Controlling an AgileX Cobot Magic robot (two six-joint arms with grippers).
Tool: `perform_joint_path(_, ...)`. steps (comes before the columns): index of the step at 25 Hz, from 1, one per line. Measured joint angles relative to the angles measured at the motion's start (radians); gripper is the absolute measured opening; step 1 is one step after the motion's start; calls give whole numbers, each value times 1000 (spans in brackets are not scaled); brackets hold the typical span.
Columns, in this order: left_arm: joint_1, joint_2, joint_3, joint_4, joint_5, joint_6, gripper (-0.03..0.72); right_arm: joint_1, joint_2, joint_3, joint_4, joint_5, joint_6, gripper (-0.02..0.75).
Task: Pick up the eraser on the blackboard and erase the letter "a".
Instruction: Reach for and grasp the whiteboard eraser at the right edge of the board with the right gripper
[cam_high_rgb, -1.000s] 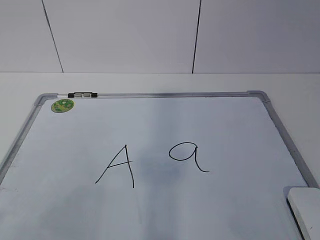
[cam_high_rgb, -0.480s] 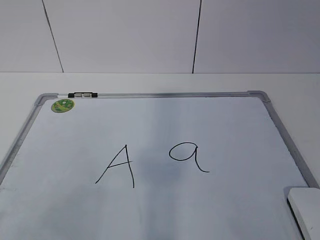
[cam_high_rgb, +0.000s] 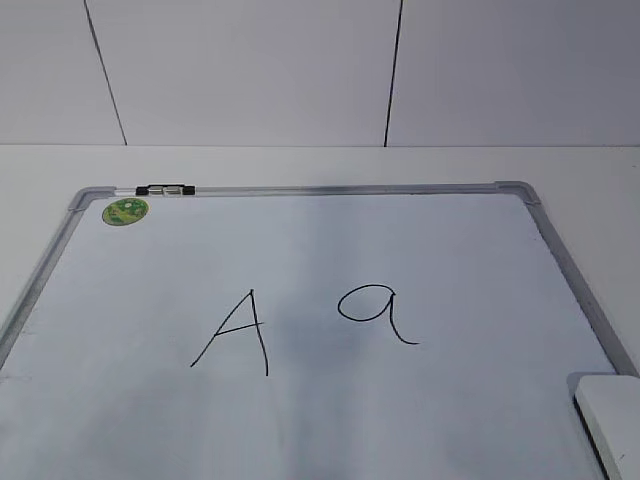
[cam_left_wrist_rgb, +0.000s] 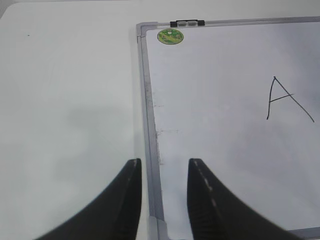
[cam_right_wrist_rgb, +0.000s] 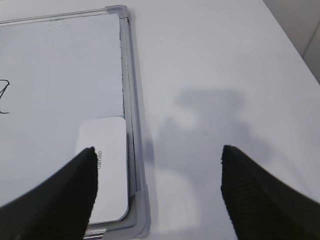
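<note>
board (cam_high_rgb: 420, 250): white, grey frame, lies flat on table (cam_high_rgb: 300, 165), fills most of exterior frame; top-right corner piece at upper right
eraser (cam_high_rgb: 612, 420): white block, lower right corner of exterior frame, cut off by the edge; lies on board inside its right frame rail. In right wrist view eraser (cam_right_wrist_rgb: 106, 165) sits lower left of centre, long side just beside the rail, small grey mark near its left edge
"a" (cam_high_rgb: 375, 310): thin black, right of centre in exterior frame, intact, well apart from eraser; in right wrist view only a stroke at the far left edge, prob. its tail
"A" (cam_high_rgb: 235, 330): left of "a", separate; also at right of left wrist frame (cam_left_wrist_rgb: 287, 100)
sticker (cam_high_rgb: 125, 211): green, round, upper left corner of board
clip (cam_high_rgb: 166, 189): dark and silver, on top rail just right of sticker
left gripper (cam_left_wrist_rgb: 164, 195): bottom centre of left wrist frame, fingers parted by a narrow gap, holding nothing, above board's left rail near its lower left corner
right gripper (cam_right_wrist_rgb: 157, 187): fingers spread wide, nothing held; left finger (cam_right_wrist_rgb: 60, 200) overlaps eraser's left side in the frame, contact unclear; right finger over bare table at right of board
exterior view: no arm visible
</note>
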Motion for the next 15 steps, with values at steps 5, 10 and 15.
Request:
perform_joint_path(5, 0, 0, 0, 0, 0, 0, 235, 0, 101, -34, 29, 4, -72, 587)
perform_joint_path(10, 0, 0, 0, 0, 0, 0, 235, 0, 273, -129, 40, 30, -90, 587)
perform_joint_path(15, 0, 0, 0, 0, 0, 0, 235, 0, 368, -182, 44, -4, -92, 587)
